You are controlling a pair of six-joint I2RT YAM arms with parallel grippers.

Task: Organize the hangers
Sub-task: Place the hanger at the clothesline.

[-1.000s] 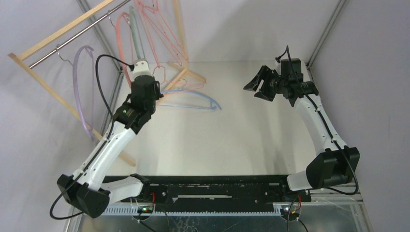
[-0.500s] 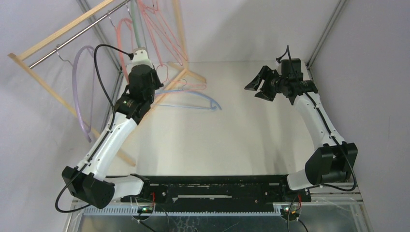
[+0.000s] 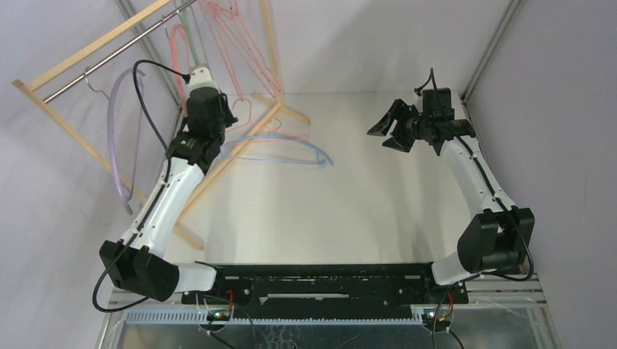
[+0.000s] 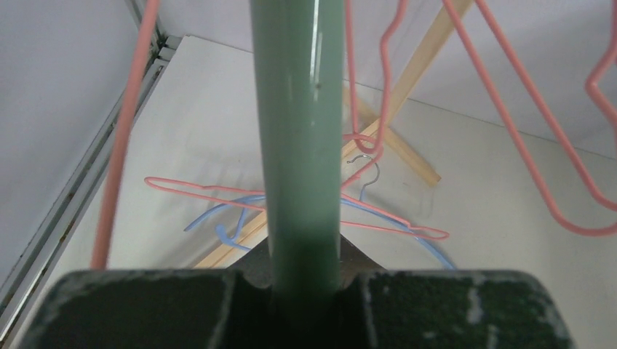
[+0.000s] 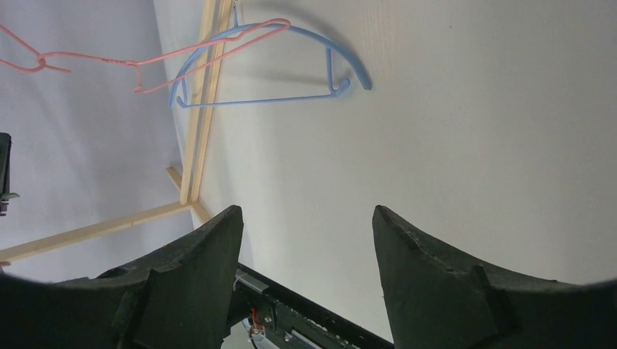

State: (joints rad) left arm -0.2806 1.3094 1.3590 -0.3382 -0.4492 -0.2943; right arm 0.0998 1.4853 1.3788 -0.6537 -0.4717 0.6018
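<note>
My left gripper [image 4: 302, 280] is shut on the thick green hanger [image 4: 295, 109], holding it up by the rack's rod; from above the green hanger [image 3: 190, 40] rises past my wrist. Thin pink wire hangers [image 3: 240, 51] and a thicker pink hanger [image 3: 174, 54] hang on the rod, with a lilac hanger [image 3: 120, 138] farther left. On the table lie a blue hanger [image 3: 291, 149] and a pink wire hanger [image 3: 265, 132], tangled at the rack's foot. My right gripper [image 3: 385, 127] hovers open and empty at the far right, well clear of the blue hanger [image 5: 269, 65].
The light wooden rack frame [image 3: 73, 138] with its metal rod [image 3: 109, 62] stands along the left side; one wooden foot [image 3: 291, 113] reaches onto the table. Metal enclosure posts [image 3: 487, 51] stand at the back corners. Grey walls close in on both sides.
My left arm has swung up and to the left towards the rod, carrying the green hanger. The lilac hanger has shifted slightly. The right arm has barely moved.
</note>
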